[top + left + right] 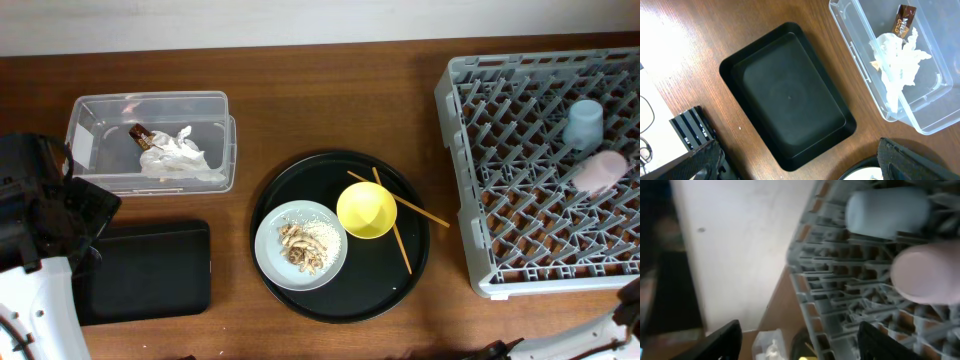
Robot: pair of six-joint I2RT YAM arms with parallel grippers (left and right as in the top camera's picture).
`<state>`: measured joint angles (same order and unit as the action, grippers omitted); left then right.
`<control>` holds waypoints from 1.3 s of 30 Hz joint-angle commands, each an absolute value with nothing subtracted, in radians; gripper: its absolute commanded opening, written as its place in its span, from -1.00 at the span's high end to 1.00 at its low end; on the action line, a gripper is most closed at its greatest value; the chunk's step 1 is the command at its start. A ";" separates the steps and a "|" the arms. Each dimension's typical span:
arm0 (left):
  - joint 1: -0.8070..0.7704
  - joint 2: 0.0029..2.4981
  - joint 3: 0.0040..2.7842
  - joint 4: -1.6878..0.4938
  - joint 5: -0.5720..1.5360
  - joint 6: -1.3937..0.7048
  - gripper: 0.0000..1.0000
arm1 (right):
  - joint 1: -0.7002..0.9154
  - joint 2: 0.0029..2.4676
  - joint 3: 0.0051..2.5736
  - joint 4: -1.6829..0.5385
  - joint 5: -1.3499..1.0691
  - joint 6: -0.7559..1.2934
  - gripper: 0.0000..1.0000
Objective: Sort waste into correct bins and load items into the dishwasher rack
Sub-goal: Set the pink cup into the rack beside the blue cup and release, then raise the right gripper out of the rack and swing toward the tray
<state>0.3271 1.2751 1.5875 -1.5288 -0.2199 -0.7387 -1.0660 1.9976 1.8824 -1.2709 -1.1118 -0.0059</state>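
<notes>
- Overhead, the clear tub [150, 98] sat at the back left of the table [330, 90]. It held the crumpled white paper [182, 160], with the gold-brown wrapper [142, 133] touching the paper's left side.
- Just in front of the tub lay the shallow black tray [150, 270], and the left wrist view showed its inside bare.
- Mid-table stood the round black tray [360, 285]. On it, the grey-green plate [268, 232] carried the food scraps [300, 246].
- The yellow bowl [366, 210] stood upright just beside the plate, on its right.
- The chopsticks [402, 250] lay crossed and partly hidden by the bowl, with one tip reaching past the round tray's right rim.
- At the right, the dishwasher rack [470, 250] held the blue cup [583, 122] in its far right part. The pink cup [603, 170] sat just in front of the blue one.
- The left gripper [800, 161] hung over the shallow black tray's edge with its fingers spread wide and nothing between them.
- The right gripper [802, 339] also had its fingers apart and empty. Its view was blurred, but it faced the rack's corner and both cups.
</notes>
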 commanded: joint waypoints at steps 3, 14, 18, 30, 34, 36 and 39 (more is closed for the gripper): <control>0.332 1.264 1.585 -1.530 -0.224 -0.748 -0.99 | -1.056 1.971 1.889 -1.283 -0.991 0.050 -0.37; 0.332 1.264 1.585 -1.530 -0.224 -0.748 -0.99 | -0.790 1.972 1.889 -1.004 -0.816 0.111 0.92; 0.332 1.264 1.585 -1.530 -0.224 -0.748 -0.98 | -0.640 1.972 1.889 -0.830 -0.345 0.226 0.92; 0.332 1.264 1.586 -1.530 -0.224 -0.748 -0.99 | -0.448 2.091 1.888 -0.613 0.129 0.230 0.92; 0.332 1.264 1.586 -1.530 -0.224 -0.748 -0.99 | -0.468 2.129 1.888 -0.636 0.129 0.230 0.92; 0.332 1.264 1.586 -1.530 -0.224 -0.748 -0.99 | -0.479 2.133 1.888 -0.645 0.134 0.230 0.92; 0.332 1.264 1.585 -1.530 -0.224 -0.748 -0.98 | -0.496 2.133 1.888 -0.662 0.152 0.230 0.92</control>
<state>0.3271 1.2751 1.5875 -1.5288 -0.2199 -0.7387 -0.4740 2.1338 1.8812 -0.6510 0.1074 0.2146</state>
